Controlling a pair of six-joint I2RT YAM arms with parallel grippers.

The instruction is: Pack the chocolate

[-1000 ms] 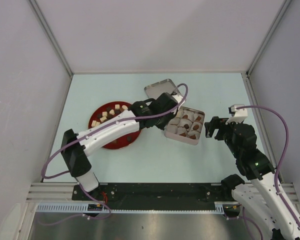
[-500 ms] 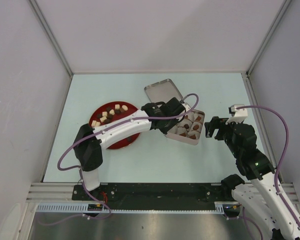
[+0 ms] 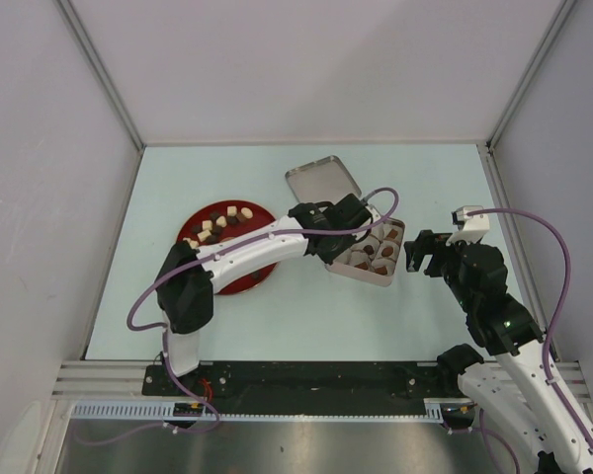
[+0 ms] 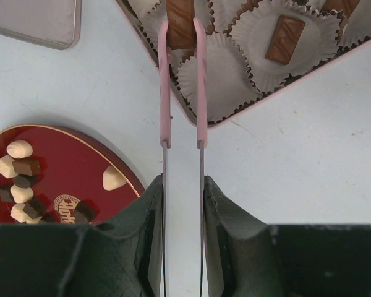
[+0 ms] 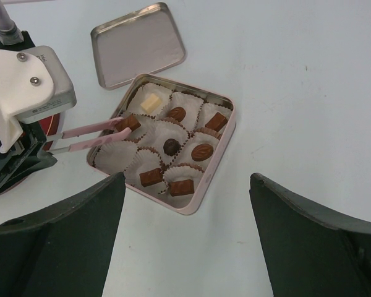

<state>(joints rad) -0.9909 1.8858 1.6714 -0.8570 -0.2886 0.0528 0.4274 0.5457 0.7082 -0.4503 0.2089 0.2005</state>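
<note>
The left jaws are clenched on pink-tipped tongs, holding a brown chocolate piece (image 5: 128,121) in their tips over the left side of the square tin (image 5: 201,198), above a white paper cup (image 4: 219,80); the piece seems to hang just clear of the paper, though the view is poor. Most of the other cups already hold a piece. More chocolate (image 4: 26,166), dark and cream, lies on the red plate (image 4: 80,167) to the left. The tin's lid (image 5: 138,44) lies on the counter (image 5: 309,93) just behind it. The right jaws are released, spread wide, apart from the tin's right side.
</note>
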